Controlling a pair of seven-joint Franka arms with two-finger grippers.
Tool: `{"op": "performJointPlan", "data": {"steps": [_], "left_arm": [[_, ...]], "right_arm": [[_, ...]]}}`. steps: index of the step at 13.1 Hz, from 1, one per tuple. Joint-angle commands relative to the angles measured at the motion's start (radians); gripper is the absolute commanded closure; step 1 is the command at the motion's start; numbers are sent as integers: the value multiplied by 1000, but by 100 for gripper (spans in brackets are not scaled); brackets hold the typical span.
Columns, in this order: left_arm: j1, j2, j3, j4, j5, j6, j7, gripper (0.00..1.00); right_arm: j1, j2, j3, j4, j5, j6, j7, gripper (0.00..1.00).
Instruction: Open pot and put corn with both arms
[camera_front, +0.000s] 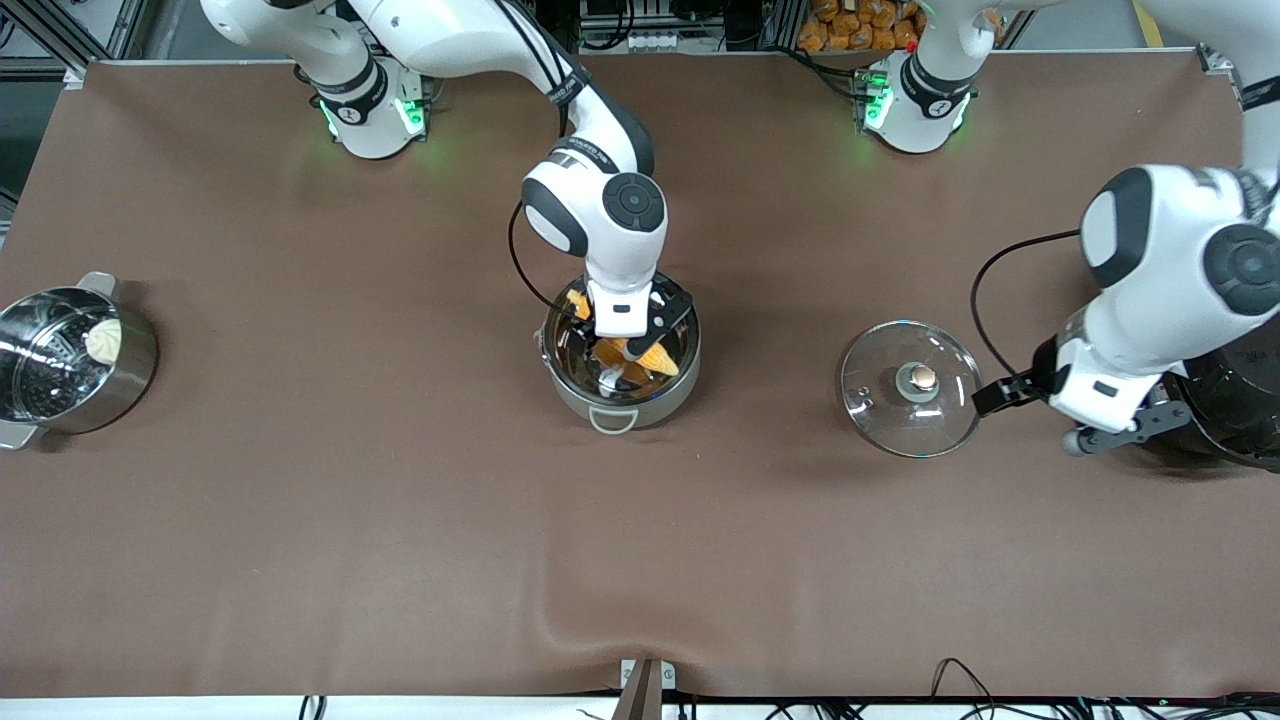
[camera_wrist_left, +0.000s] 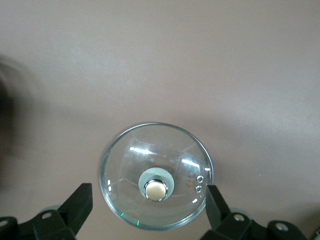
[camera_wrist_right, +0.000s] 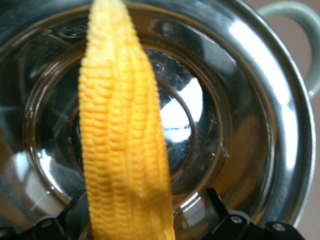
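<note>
The steel pot (camera_front: 672, 398) stands open at the table's middle, with one pale loop handle (camera_front: 613, 420) toward the front camera. The yellow corn (camera_front: 655, 358) lies slanted inside it. My right gripper (camera_front: 628, 352) is down in the pot's mouth. In the right wrist view its fingers (camera_wrist_right: 216, 210) are open astride the corn (camera_wrist_right: 125, 150), with a gap on one side, above the pot's shiny bottom (camera_wrist_right: 235, 130). The glass lid (camera_front: 880, 400) with its gold knob (camera_front: 922, 377) lies on the cloth toward the left arm's end. My left gripper (camera_front: 1030, 418) is open above it, over the lid (camera_wrist_left: 150, 150).
A steel pot with a perforated insert (camera_front: 60, 360) and a white bun (camera_front: 103, 340) stands at the right arm's end. A large black cooker (camera_front: 1235, 400) sits under the left arm at its end of the table.
</note>
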Motion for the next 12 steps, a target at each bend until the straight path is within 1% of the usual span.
{"op": "performJointPlan", "data": {"steps": [1, 2, 3, 5, 6, 7, 10, 12], "left_arm": [[9, -18, -3, 111, 12, -144, 21, 0], [25, -26, -4, 151, 13, -190, 23, 0], [37, -47, -6, 165, 13, -215, 29, 0], [39, -112, -6, 157, 12, -233, 33, 0], [39, -135, -6, 160, 12, -256, 36, 0], [39, -162, -6, 160, 12, -276, 50, 0], [39, -216, -7, 162, 12, -327, 111, 0], [37, -235, -10, 159, 7, -374, 156, 0]], "right_arm": [[-7, -48, -6, -3, -4, -31, 56, 0], [-25, -64, -6, -3, -1, -34, 55, 0], [-44, -80, -4, 2, 14, -50, 55, 0], [-91, -111, -7, 11, 145, -86, 55, 0], [-128, -123, -8, 13, 190, -100, 53, 0], [-157, -136, -8, 13, 210, -113, 41, 0], [-249, -165, -7, 13, 215, -174, 38, 0], [-346, -176, -7, 13, 217, -223, 36, 0]]}}
